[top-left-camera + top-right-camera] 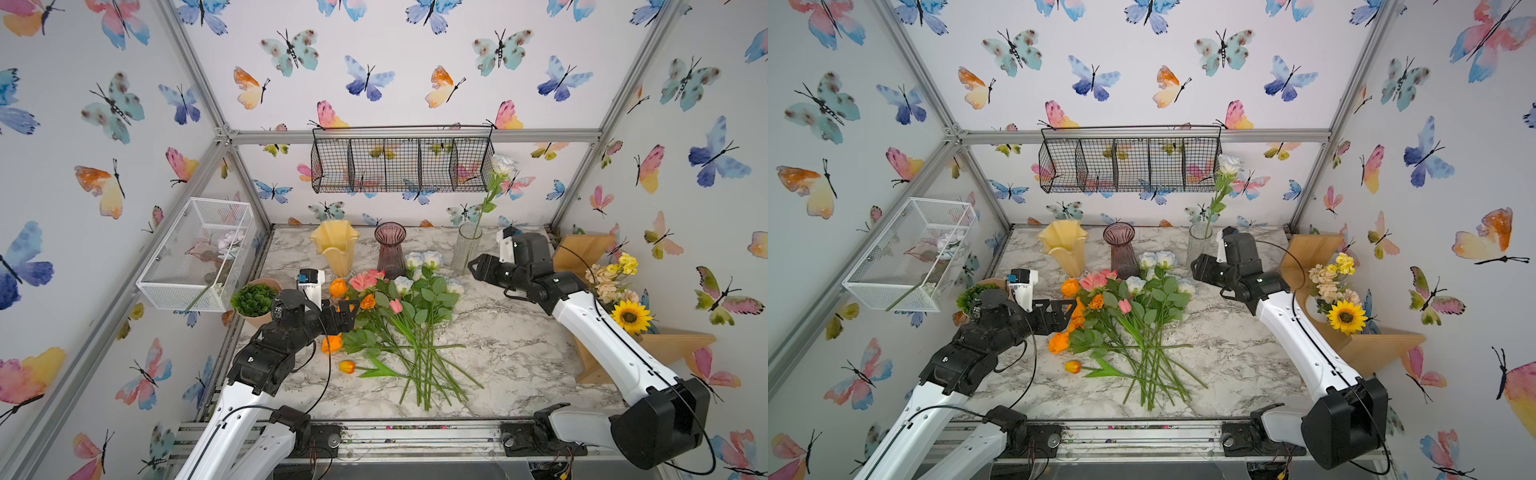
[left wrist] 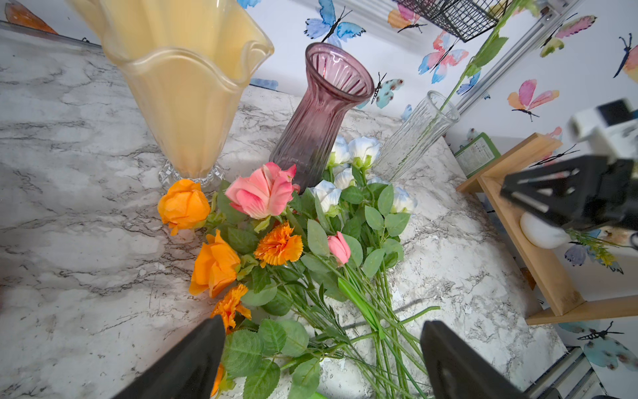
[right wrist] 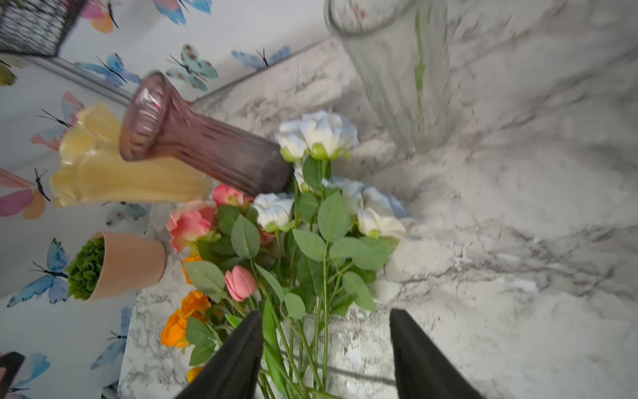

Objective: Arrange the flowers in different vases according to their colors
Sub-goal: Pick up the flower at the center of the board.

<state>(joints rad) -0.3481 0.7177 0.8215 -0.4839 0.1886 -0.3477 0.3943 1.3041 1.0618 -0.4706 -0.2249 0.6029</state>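
While the left fingers [image 2: 190, 366] stand spread wide and grip nothing, they hang well above the left side of the flowers [image 1: 399, 316]. The right fingers [image 3: 238, 359] are parted too, less widely, and nothing is caught between them. In both top views they hang near the foot of the clear vase [image 1: 467, 247], above the worktop [image 1: 519, 353]; the right wrist view is blurred.

The pile lies mid-worktop, blooms toward the back, stem ends fanned toward the front edge and stopping short of it. Bare marble lies open from the right of the pile to the wooden shelf [image 1: 665, 345], and along the front. At the back, room is tight: the rearmost blooms lie just beside the feet of the yellow vase [image 1: 334, 249] and the purple vase [image 1: 390, 249].

Three vases stand in a row at the back. One white-blue rose [image 1: 503, 164] stands in the clear one. Lying in the pile are at least five white-blue roses [image 2: 364, 150], two pink roses [image 2: 262, 193], one pink tulip [image 2: 339, 247], two marigolds and at least two orange roses [image 2: 183, 205]. One orange tulip [image 1: 347, 367] lies at the pile's front left. Leaves hide the rest.
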